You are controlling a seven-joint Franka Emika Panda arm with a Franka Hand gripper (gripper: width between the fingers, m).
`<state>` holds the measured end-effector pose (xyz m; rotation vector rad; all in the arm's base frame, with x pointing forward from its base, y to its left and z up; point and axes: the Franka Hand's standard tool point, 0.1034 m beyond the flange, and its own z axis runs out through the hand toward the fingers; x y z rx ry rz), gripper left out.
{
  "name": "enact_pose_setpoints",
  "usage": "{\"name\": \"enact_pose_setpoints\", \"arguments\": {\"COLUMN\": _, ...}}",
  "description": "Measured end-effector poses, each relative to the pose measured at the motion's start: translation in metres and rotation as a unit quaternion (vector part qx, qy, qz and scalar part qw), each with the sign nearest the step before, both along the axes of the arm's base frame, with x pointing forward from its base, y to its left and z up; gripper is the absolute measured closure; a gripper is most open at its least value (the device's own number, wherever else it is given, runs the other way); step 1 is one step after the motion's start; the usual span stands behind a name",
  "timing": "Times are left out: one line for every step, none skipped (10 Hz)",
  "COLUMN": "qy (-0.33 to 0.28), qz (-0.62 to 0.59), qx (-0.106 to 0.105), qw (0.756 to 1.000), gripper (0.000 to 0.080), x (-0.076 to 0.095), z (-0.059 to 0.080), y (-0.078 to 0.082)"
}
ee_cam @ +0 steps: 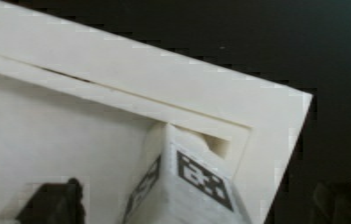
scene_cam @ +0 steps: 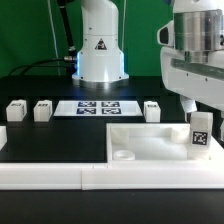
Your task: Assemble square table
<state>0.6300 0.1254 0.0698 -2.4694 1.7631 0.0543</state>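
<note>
The white square table panel [scene_cam: 150, 143] lies on the black table, at the exterior view's right. One white tagged leg [scene_cam: 200, 133] stands upright at the panel's corner nearest that view's right. My gripper [scene_cam: 198, 112] hangs just above it. In the wrist view the leg [ee_cam: 186, 175] stands at the panel's corner [ee_cam: 136, 95], between my dark fingers [ee_cam: 56, 200]. A gap shows on each side of the leg, so the gripper is open. Three more legs lie behind the panel: two at the exterior view's left [scene_cam: 16, 111], [scene_cam: 42, 110] and one [scene_cam: 152, 108] further right.
The marker board [scene_cam: 95, 107] lies flat in front of the robot base [scene_cam: 100, 50]. A long low white rail [scene_cam: 60, 172] runs along the front edge, against the panel's near side.
</note>
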Motion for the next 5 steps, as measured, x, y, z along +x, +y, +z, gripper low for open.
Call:
{"name": "enact_pose_setpoints", "arguments": {"qy": -0.006, "qz": 0.057, "qx": -0.003, "qw": 0.998, "gripper": 0.0151, "x": 0.0, "z": 0.0, "y": -0.001}}
{"name": "enact_pose_setpoints", "arguments": {"qy": -0.014, "qz": 0.137, "qx": -0.006, "qw": 0.99, "gripper": 0.0151, "x": 0.0, "z": -0.001, "y": -0.004}}
{"name": "enact_pose_setpoints", "arguments": {"qy": -0.02, "qz": 0.195, "qx": -0.008, "qw": 0.98, "gripper": 0.0151, "x": 0.0, "z": -0.001, "y": -0.005}}
{"name": "enact_pose_setpoints", "arguments": {"qy": -0.03, "qz": 0.284, "qx": -0.011, "qw": 0.958, "gripper": 0.0151, "x": 0.002, "z": 0.0, "y": -0.011}}
{"name": "enact_pose_setpoints", "arguments": {"qy": -0.041, "qz": 0.338, "qx": -0.014, "qw": 0.94, "gripper": 0.0151, "x": 0.005, "z": 0.001, "y": -0.017}}
